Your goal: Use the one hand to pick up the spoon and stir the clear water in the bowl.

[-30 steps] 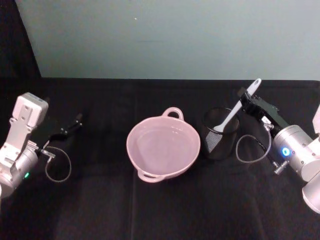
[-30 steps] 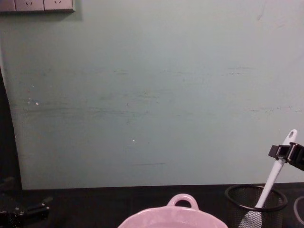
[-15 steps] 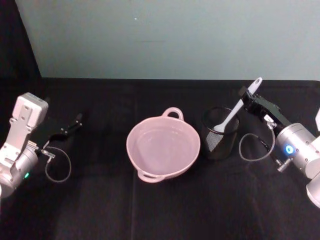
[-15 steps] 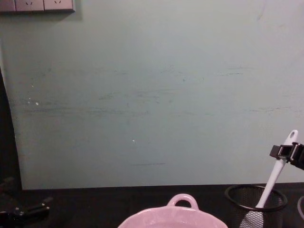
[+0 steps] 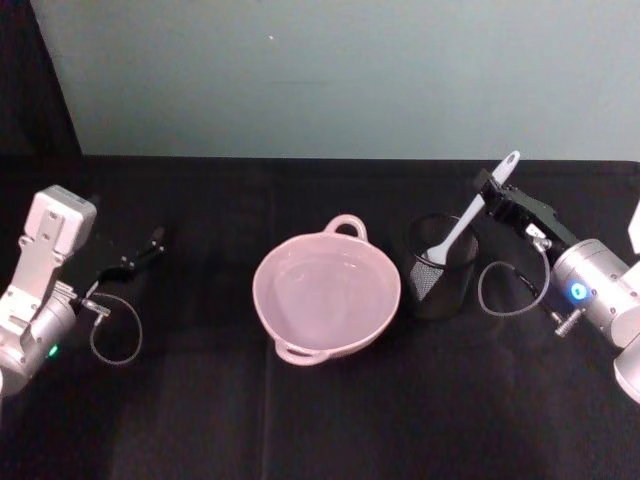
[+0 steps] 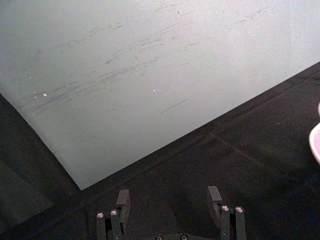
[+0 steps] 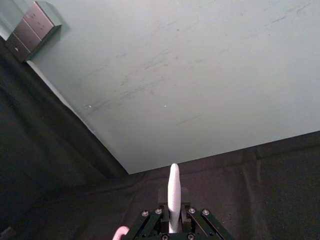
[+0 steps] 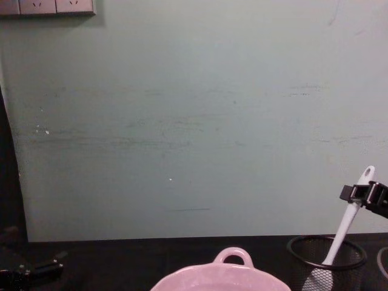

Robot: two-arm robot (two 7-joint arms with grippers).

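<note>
Your right end effector (image 5: 487, 188) is clamped on the upper handle of the spoon (image 5: 470, 216), just below the hole at its tip; the right wrist view shows the white handle pinched between the closed fingers (image 7: 159, 215). The spoon leans with its blade down inside the black mesh cup (image 5: 441, 266), which stands just beside the bowl (image 5: 327, 292) on the black bench (image 5: 300, 420). The clear water (image 5: 325, 290) lies flat in the bowl.

The step in hand looks like setting the spoon back in the cup. Let the spoon rest at its own slant rather than push it sideways, or the handle may press on the cup's rim and tip it toward the bowl. Clear the handle fully before you swing away. Since you hold the handle near its end, expect the blade to sway, so let go slowly and leave it inside the cup.

Your left end effector (image 6: 169, 206) sits parked on the bench well to the left of the bowl, fingers apart and holding nothing.
</note>
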